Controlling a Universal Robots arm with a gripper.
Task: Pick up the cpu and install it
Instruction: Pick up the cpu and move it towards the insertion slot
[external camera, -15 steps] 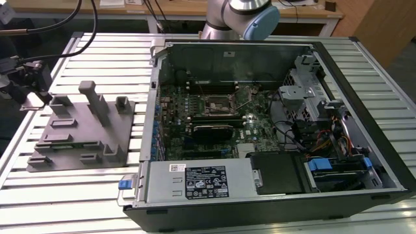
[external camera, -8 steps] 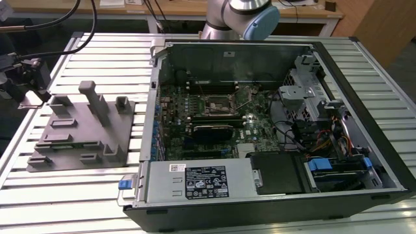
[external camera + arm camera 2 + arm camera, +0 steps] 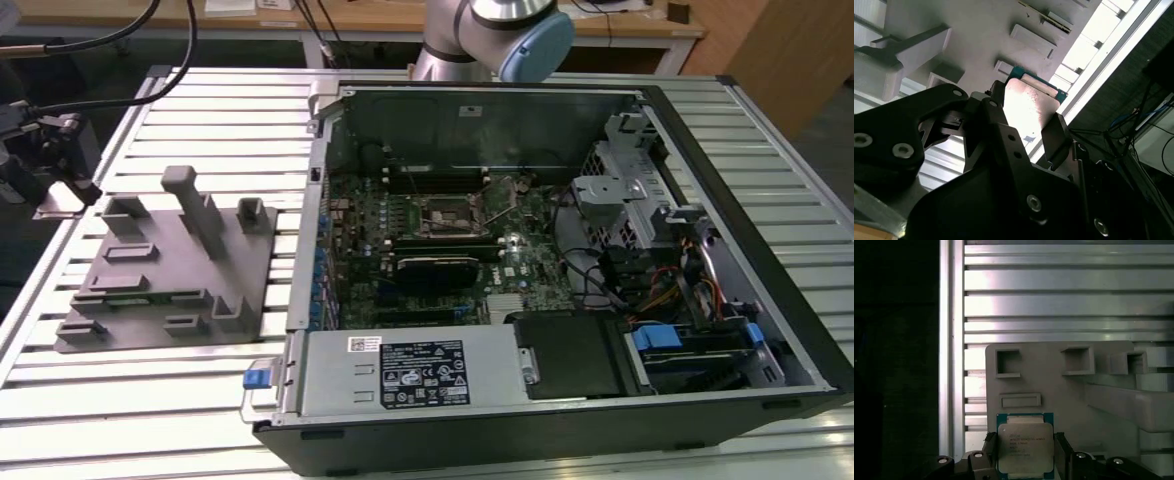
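Observation:
The cpu (image 3: 1025, 447) is a small square chip with a silvery top and a teal-green rim. My gripper (image 3: 1025, 460) is shut on it, one dark finger (image 3: 989, 447) on each side. In the second wrist view the cpu (image 3: 1030, 100) shines between the same fingers (image 3: 1054, 135), with the gripper (image 3: 1026, 112) closed around it. In the exterior view the gripper (image 3: 56, 185) hangs over the table's left edge, beside the grey fixture (image 3: 160, 270). The motherboard socket (image 3: 447, 212) sits inside the open computer case (image 3: 801, 300), far to the exterior view's right of the gripper.
The grey fixture (image 3: 1054, 380) with raised posts and pockets lies on the slatted aluminium table (image 3: 134, 400). Black cables (image 3: 147, 60) run over the table's back left. The arm's base (image 3: 494, 40) stands behind the case. Drive cages and wiring (image 3: 654, 250) fill the case's right side.

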